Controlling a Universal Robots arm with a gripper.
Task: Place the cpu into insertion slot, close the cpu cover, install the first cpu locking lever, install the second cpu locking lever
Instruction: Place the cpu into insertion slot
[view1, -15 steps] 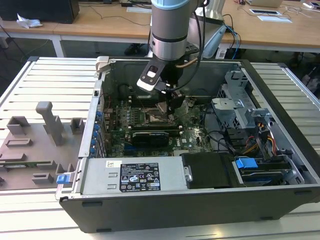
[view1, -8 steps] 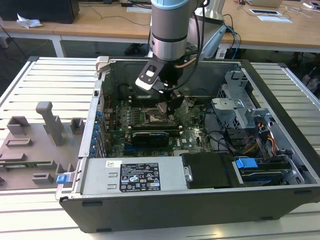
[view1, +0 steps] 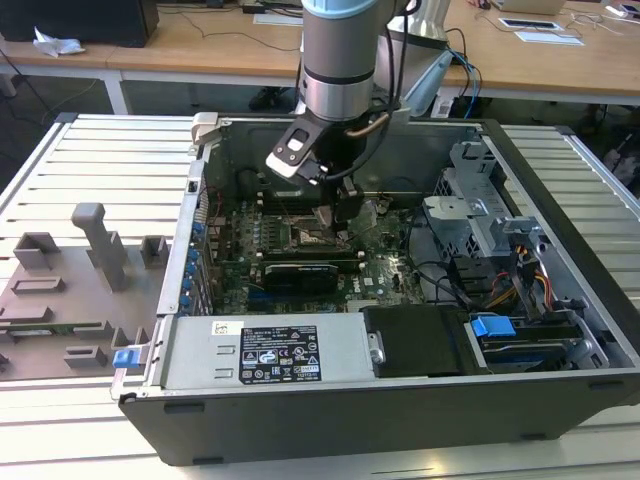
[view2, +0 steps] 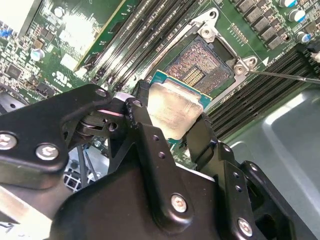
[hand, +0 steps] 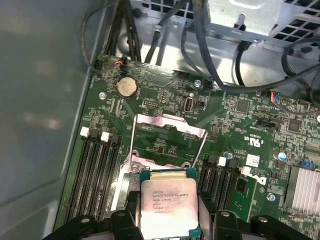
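Black fingers (view2: 142, 107) of the gripper (view2: 172, 120) sit closest, clamped on two opposite edges of the cpu (hand: 167, 207). The chip hangs just above the motherboard (hand: 240, 125), near the insertion slot (view2: 200, 67) but not in it. That socket lies bare with its contact field showing, and the cpu cover (hand: 172, 124) is swung open. By my reckoning no step is finished yet: seating the chip, closing the cover and both levers are all left to do. I count one cpu, one slot and one cover. One thin lever rod (view2: 282, 76) shows beside the socket; a second I cannot make out for sure.
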